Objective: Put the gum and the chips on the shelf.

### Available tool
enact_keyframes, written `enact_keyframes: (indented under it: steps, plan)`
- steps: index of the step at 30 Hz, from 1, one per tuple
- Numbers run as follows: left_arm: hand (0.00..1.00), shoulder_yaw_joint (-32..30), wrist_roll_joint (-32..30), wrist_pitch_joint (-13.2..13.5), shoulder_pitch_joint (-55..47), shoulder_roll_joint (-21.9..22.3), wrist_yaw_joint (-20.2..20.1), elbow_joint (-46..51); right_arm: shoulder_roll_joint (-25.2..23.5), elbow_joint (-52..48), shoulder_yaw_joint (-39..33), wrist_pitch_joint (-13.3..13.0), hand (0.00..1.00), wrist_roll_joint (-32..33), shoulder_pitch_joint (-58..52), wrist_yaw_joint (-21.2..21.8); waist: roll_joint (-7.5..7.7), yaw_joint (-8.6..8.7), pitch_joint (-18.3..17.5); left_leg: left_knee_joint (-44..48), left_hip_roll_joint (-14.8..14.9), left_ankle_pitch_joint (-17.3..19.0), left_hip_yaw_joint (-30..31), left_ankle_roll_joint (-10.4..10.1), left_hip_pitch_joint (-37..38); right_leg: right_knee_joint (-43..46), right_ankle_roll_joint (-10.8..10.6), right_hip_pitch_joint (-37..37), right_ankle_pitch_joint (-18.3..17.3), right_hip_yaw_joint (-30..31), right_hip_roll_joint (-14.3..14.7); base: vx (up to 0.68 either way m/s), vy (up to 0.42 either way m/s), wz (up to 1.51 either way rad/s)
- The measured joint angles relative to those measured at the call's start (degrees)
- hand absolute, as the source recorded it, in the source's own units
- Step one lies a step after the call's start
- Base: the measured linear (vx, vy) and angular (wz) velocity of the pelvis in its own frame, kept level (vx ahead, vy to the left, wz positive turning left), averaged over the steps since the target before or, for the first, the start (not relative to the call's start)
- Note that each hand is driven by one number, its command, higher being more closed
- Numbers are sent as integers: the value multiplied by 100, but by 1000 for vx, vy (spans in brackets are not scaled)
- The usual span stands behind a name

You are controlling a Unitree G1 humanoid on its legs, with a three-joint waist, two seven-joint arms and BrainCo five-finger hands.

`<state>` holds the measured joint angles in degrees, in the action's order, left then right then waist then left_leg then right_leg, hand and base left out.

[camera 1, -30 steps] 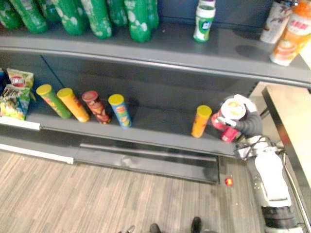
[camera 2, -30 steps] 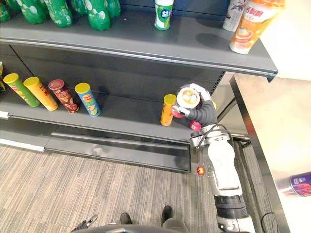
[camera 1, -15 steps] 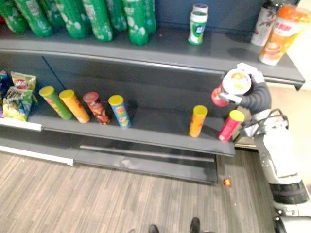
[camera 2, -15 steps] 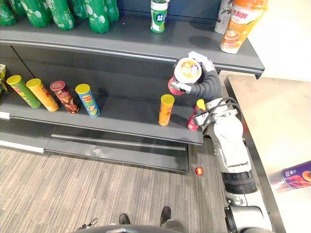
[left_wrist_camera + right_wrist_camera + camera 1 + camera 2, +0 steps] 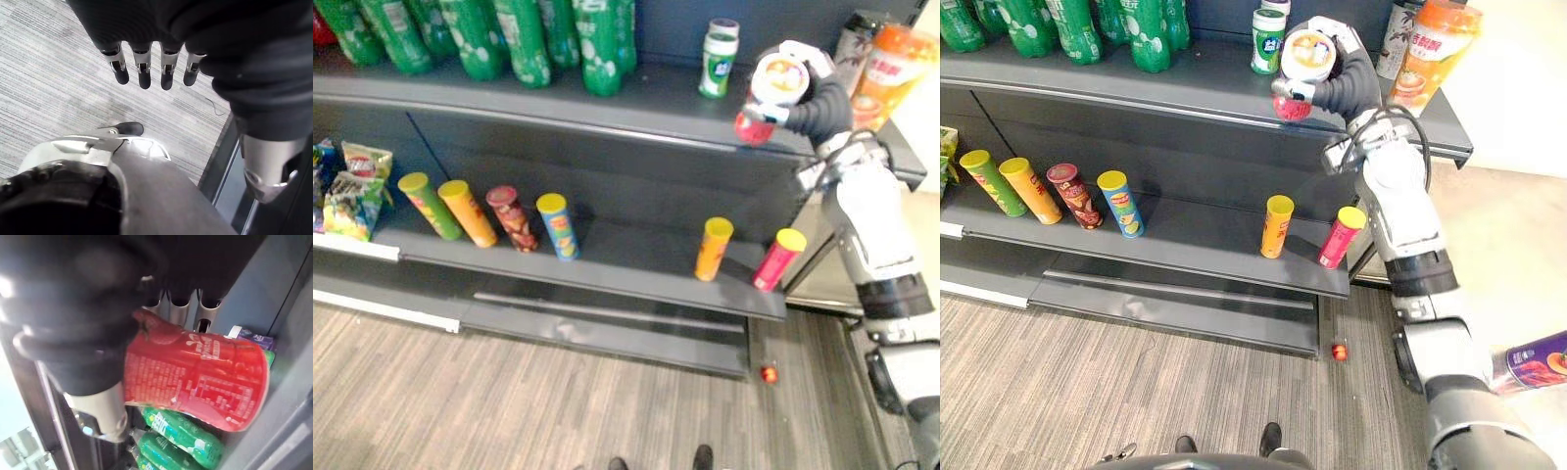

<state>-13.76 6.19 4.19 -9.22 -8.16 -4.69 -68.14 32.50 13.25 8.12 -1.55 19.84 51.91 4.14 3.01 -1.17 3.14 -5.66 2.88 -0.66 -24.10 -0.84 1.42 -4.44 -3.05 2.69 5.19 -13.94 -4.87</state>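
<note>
Right hand [image 5: 815, 100] has come way up: a second ago it was down by the lower shelf [image 5: 626, 257], now it's level with the upper shelf [image 5: 636, 106], fingers wrapped round the red chips can [image 5: 777, 80]. It holds the can tilted over the shelf's front edge, just right of the gum bottles [image 5: 718, 57], which already stand on that shelf. The left hand [image 5: 143, 68] just hangs over the floor with its fingers loosely straight, holding nothing. What I'd worry about is that the can's base points at the shelf lip, so it could catch there, or topple if let go while it's leaning. The gap is tight too, and a sideways nudge could knock the gum over. Counting from the left: a row of green bottles [image 5: 524, 39] overlapping too much to number, some snack bags [image 5: 347, 186], then four chips cans in a group [image 5: 494, 215]. Further along there are two gum bottles, one orange can [image 5: 713, 249], the held red one, and one pink can [image 5: 776, 259]. That's seven cans in all, plus two drink bottles [image 5: 893, 61] at the far right.
</note>
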Motion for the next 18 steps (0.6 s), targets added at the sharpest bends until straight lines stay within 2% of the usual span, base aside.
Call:
enact_keyframes:
  steps: [6, 11, 18]
  plan:
    - [0, 6, 45, -66, 5, 2, -24, 37, 88, 1109, 362, 261, 100, 302, 891, 3, 1, -66, 1, 24, 9, -11, 7, -11, -24, -54, 11, -3, 28, -1, 22, 0, 0, 0]
    - [0, 7, 224, -114, 51, 2, -27, 35, -12, 1866, 382, 355, 100, 295, 1318, 13, 6, -120, 8, 24, 19, -11, 11, -11, -26, -55, 12, -2, 28, -1, 33, 0, 0, 0]
    - [0, -4, 265, -114, 177, 2, -20, 51, -449, 2521, 352, 497, 100, 254, 1585, 14, 15, -125, 154, -4, 33, -15, 32, -18, -30, -54, 12, 1, 27, -3, 45, -1, 0, 1]
